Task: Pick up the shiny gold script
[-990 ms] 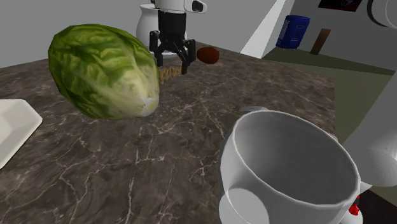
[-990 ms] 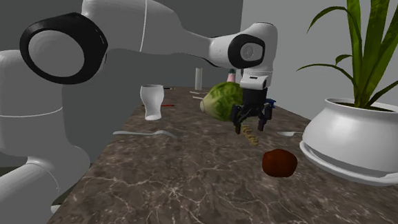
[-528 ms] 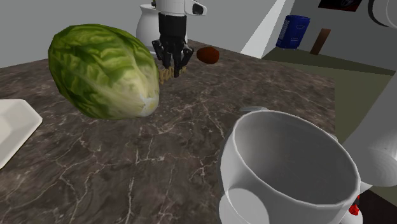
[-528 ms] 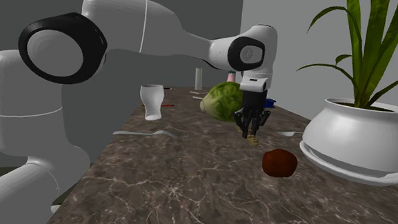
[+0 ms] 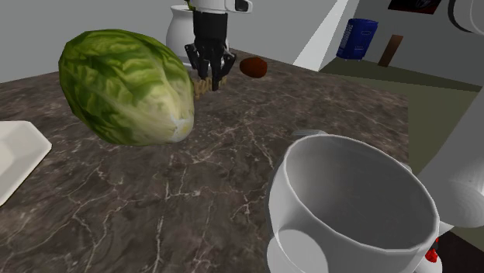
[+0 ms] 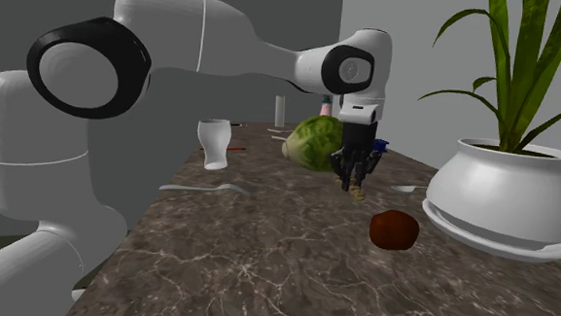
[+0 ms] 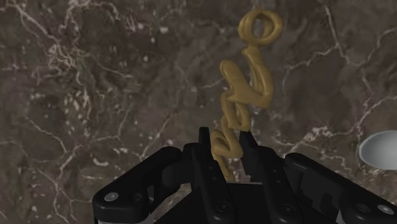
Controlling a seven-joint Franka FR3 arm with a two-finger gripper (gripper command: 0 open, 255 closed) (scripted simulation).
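**1. Task object.** The shiny gold script [image 7: 253,67], a looping cursive strip, is clasped by its near end between the fingers of the black two-finger gripper [image 7: 227,143]. The rest of it extends away from the fingertips over the counter. In the shoulder view the gripper [image 5: 209,70] points straight down and the script [image 5: 202,88] shows at its 7 o'clock. In the second exterior view the script [image 6: 357,194] hangs just under the gripper [image 6: 353,180], very close to the surface.

**2. Progress.** Approach and grasp appear complete, with the jaws narrowed onto the strip. Whether the script's far end has cleared the counter cannot be told. The lift is judged to be the outstanding step.

**3. Surface.** The work surface is a dark brown stone countertop with pale veining [image 5: 233,178]. Positions below are read in the shoulder view from the gripper:
- 8 o'clock, just beside: large green cabbage head [image 5: 128,85].
- 3 o'clock, near: brown rounded lump [image 5: 254,67].
- 5 o'clock, well apart: large white bowl-shaped pot [image 5: 353,205].
- 8 o'clock, at the counter's edge: flat white tray [image 5: 19,155].

In the second exterior view, a white planter holding a green long-leaved plant [image 6: 506,186] stands at 3 o'clock. A white goblet-shaped vase [image 6: 212,141] stands at 9 o'clock.

**4. Room.** Plain grey walls [image 6: 410,51] surround the counter. A blue can [image 5: 357,39] sits at 2 o'clock in the shoulder view, beyond the counter.
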